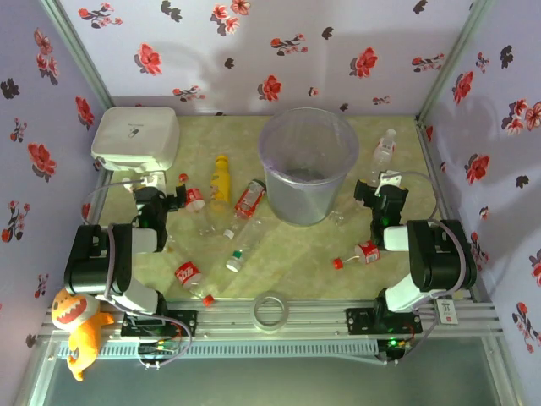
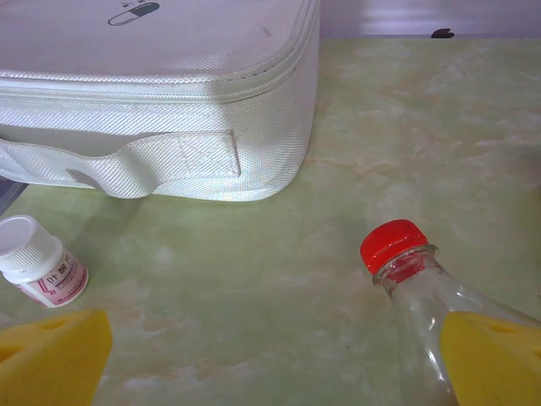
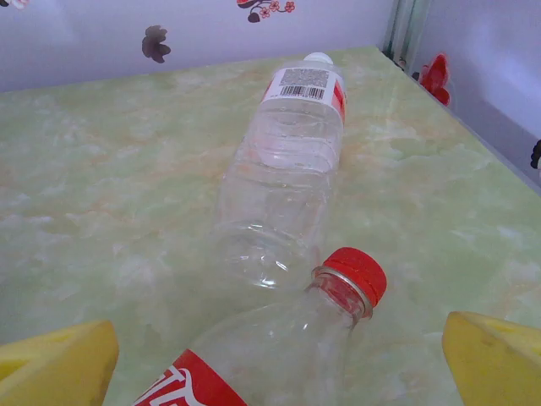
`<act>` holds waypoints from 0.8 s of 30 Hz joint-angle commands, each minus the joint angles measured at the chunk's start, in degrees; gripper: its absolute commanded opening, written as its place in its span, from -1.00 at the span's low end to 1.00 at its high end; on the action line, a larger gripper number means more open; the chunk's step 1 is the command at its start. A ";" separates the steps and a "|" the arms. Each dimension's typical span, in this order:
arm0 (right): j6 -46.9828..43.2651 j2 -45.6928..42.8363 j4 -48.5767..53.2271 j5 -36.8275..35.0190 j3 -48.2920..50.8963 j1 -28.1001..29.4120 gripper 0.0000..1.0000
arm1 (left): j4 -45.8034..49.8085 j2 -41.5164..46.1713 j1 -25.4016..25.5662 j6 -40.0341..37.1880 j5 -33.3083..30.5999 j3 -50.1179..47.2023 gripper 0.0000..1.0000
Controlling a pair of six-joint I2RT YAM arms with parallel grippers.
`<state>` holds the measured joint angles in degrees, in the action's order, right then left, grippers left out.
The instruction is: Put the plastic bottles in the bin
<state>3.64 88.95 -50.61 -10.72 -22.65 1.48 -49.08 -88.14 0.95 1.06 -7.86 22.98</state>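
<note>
On the left gripper [image 2: 270, 365], jaws wide open, gripping nothing; between them a clear red-capped bottle [image 2: 418, 292], close to one yellow pad [image 2: 490, 359], perhaps touching it. Nearby, a small white-capped bottle [image 2: 38, 266] and the white box [image 2: 169, 101]. On the right gripper [image 3: 279, 365], jaws equally wide and empty, with a red-labelled bottle [image 3: 254, 355] lying between, a clear white-capped bottle [image 3: 287, 169] beyond. Other plastic bottles [image 1: 221, 179] scattered on the tabletop [image 1: 296, 262] around the bin [image 1: 306, 199], upright at the far middle.
</note>
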 commanded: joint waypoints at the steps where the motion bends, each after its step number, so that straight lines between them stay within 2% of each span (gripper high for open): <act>1: 1.45 0.38 -0.11 -0.70 0.42 -0.24 0.98 | -1.47 -0.35 -0.47 -0.70 0.42 -0.31 0.99; 24: 1.85 0.62 0.80 0.17 -0.16 -0.68 0.98 | -0.88 -0.31 -0.85 -0.19 1.09 0.04 0.99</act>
<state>4.05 88.95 -50.54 -10.70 -22.65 1.34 -49.06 -88.14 0.91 1.06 -7.79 22.98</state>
